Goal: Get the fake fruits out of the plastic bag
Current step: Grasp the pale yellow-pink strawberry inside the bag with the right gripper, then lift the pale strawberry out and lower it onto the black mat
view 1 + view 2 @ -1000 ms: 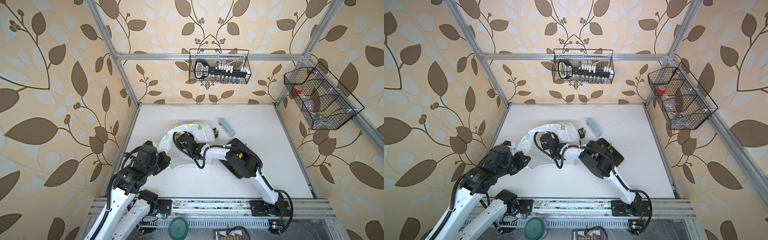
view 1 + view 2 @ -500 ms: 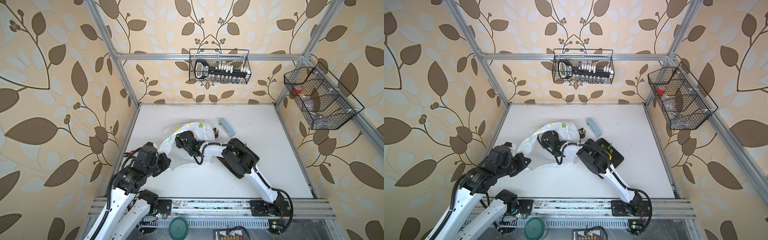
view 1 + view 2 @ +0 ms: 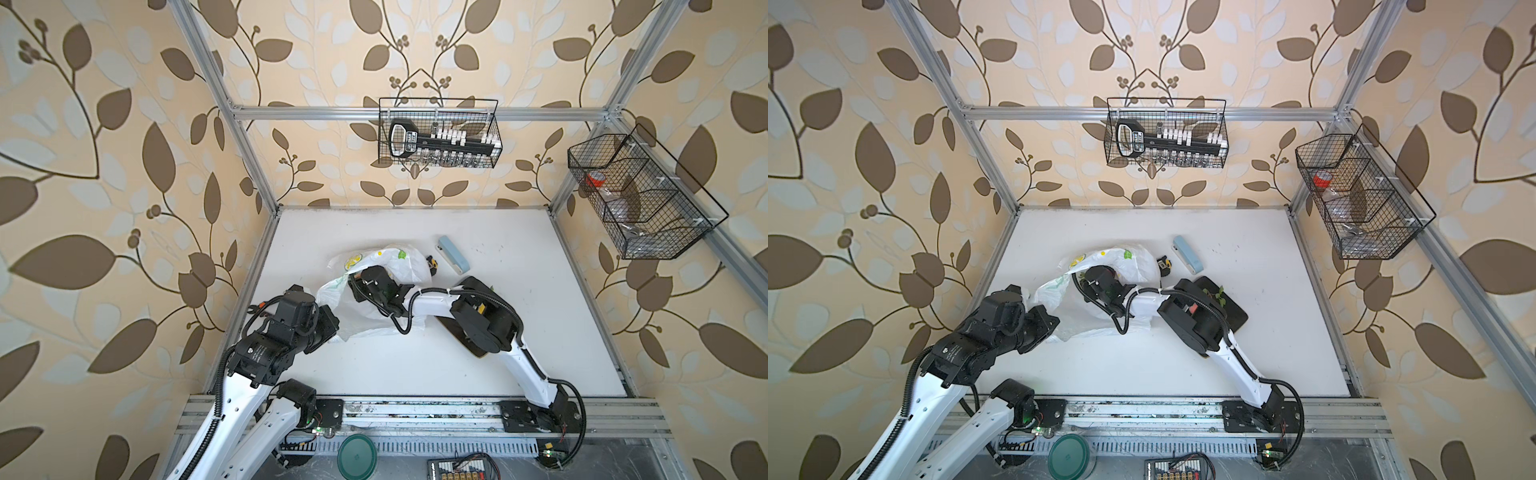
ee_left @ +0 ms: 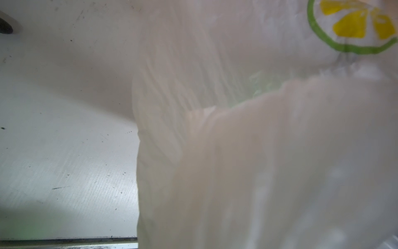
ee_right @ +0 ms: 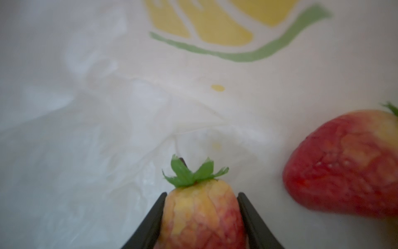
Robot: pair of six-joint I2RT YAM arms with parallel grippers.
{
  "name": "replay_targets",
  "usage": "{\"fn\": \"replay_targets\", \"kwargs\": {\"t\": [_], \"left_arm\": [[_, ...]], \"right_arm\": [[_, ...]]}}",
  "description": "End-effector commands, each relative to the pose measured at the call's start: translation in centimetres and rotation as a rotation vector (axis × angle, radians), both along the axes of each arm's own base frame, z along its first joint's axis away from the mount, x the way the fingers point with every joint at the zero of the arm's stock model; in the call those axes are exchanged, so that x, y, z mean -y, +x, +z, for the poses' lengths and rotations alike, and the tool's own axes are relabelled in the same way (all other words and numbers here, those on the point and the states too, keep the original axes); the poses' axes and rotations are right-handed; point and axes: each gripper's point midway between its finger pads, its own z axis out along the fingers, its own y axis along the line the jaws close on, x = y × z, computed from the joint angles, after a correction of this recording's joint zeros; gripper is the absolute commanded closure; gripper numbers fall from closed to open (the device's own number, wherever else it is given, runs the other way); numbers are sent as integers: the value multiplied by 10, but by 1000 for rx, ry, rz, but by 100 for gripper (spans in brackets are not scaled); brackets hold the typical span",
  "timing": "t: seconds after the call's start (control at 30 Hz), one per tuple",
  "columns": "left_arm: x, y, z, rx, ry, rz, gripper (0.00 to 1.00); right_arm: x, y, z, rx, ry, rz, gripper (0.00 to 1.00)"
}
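While the plastic bag lies crumpled on the table, the left gripper sits closed against its edge, any pinch hidden. Inside the bag, the right gripper clamps a strawberry between both fingers; a second strawberry lies just beside, untouched.

We see beige walls papered with brown leaves, framed by aluminium rails. A back basket and a side basket, both black wire, hang above the white table.

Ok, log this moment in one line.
left gripper: shut on bag | right gripper: shut on strawberry inside bag | second strawberry: loose
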Motion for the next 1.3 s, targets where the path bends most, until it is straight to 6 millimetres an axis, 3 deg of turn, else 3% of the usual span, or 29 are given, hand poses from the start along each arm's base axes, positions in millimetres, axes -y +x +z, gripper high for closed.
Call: {"fn": "replay_targets", "kwargs": {"t": [0.0, 0.13, 0.27, 0.37, 0.53, 0.7, 0.8, 0.93, 1.13, 1.27], "left_arm": [[-13, 5, 10, 44, 24, 86, 100], [-20, 8, 13, 60, 32, 136, 100], [-24, 10, 15, 64, 35, 168, 100], [-27, 10, 15, 65, 36, 188, 100], [-29, 10, 11, 55, 33, 216, 100], [-28, 13, 7, 51, 30, 221, 100], [-28, 15, 6, 50, 33, 221, 100], [-26, 17, 1, 39, 41, 204, 100], [-22, 19, -5, 29, 37, 190, 100], [-19, 21, -5, 19, 39, 171, 100]], "right_arm": [[-21, -40, 50, 81, 68, 170, 59], [-21, -85, 63, 97, 59, 354, 60], [-5, -117, 72, 115, 24, 481, 62], [11, -138, 84, 141, -5, 564, 62], [41, -174, 123, 176, 3, 671, 62], [85, -193, 139, 150, -26, 629, 62], [123, -185, 148, 139, -49, 454, 61], [203, -156, 142, 45, -113, 20, 60], [349, -145, 100, -190, -185, -583, 59], [412, -137, 79, -287, -171, -767, 59]]}}
